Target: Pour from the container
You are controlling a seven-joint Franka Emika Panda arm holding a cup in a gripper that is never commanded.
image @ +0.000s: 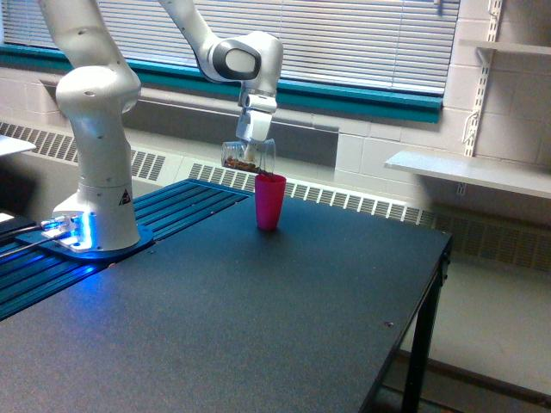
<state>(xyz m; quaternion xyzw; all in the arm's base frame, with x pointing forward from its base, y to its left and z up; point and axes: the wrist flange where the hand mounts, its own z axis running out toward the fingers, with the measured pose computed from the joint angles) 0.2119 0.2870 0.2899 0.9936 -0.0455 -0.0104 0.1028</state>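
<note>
One white robot arm (95,129) is seen at about nine o'clock in the exterior view, its base standing on a blue slatted platform (52,275) where a blue light glows. From the upper links the arm reaches toward the middle of the view, and its claw (250,148) is pointed roughly level at roughly twelve o'clock from a pink cup (269,201). A clear cup (248,156) is gripped by the claw, the fingers being closed against its sides. The clear cup is tipped well over onto its side, with its mouth turned toward the three o'clock side and its closed end toward nine o'clock. Brown bits are seen lying along its lower wall. Its mouth is held just above the rim of the pink cup, slightly to the eleven o'clock side of it; whether the two are touching cannot be told.

The pink cup is stood upright on a dark table (258,327), toward the table's far edge. Behind the table, at twelve o'clock, a window with closed blinds (344,34) is seen above a teal sill (362,99). At three o'clock a white shelf (469,172) is fixed to the block wall.
</note>
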